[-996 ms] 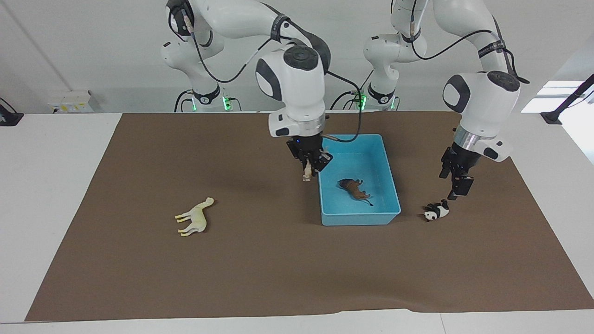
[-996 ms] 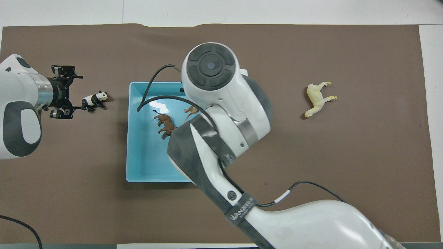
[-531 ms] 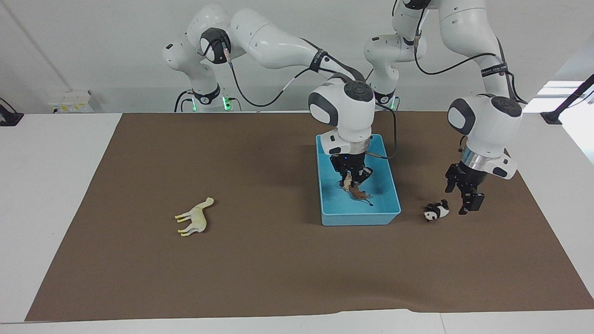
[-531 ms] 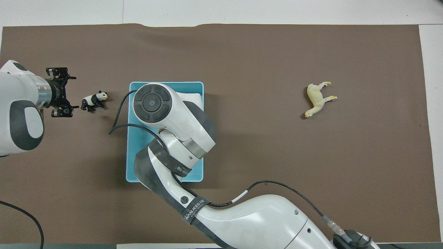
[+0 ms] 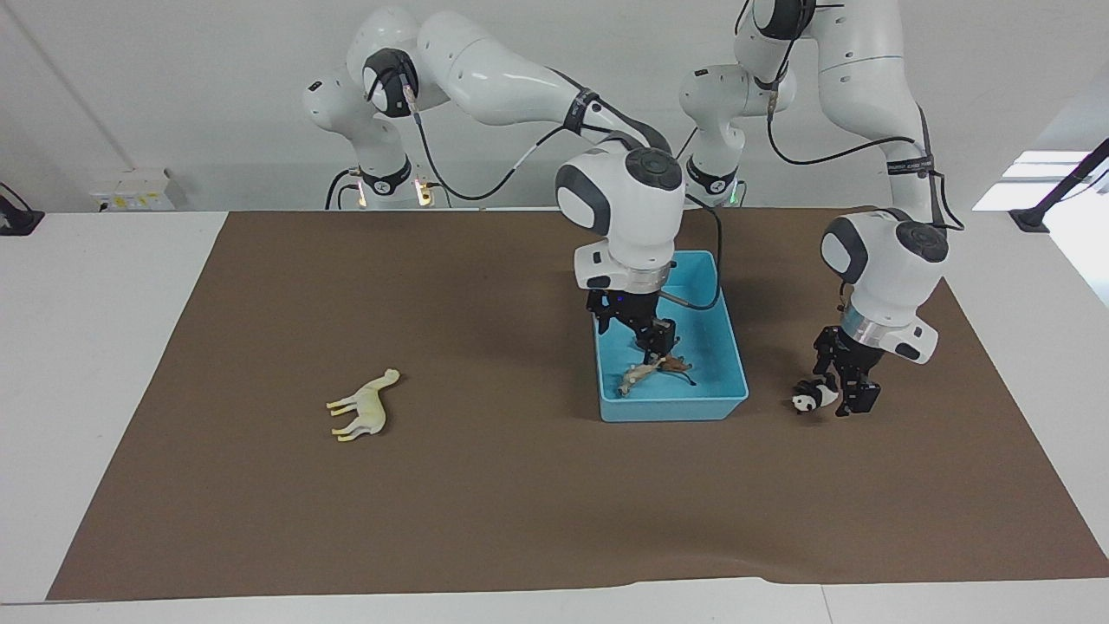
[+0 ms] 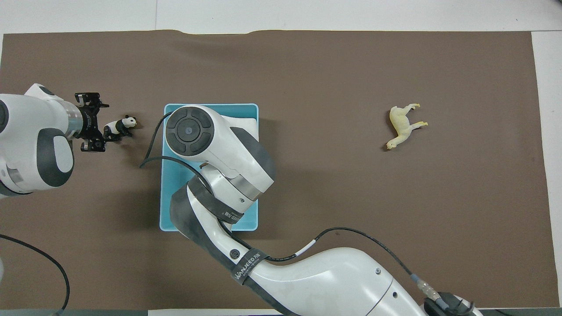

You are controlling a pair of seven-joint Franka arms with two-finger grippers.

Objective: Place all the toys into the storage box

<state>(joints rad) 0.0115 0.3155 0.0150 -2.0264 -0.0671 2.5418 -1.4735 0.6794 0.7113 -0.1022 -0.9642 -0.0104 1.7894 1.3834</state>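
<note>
The right tool (image 5: 651,345) hangs open over the box (image 5: 733,347), with the tiger (image 5: 637,375) and lion (image 5: 676,366) inside. The left tool (image 5: 839,388), open, is around the panda (image 5: 812,397) beside the box. A crooked squeeze could flick it away. The yellow toy (image 5: 362,407) lies far from the box.

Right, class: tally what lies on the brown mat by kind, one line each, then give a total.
Toy animals: 4 (yellow long-necked one, tiger, lion, panda)
Blue storage box: 1
Total: 5
</note>
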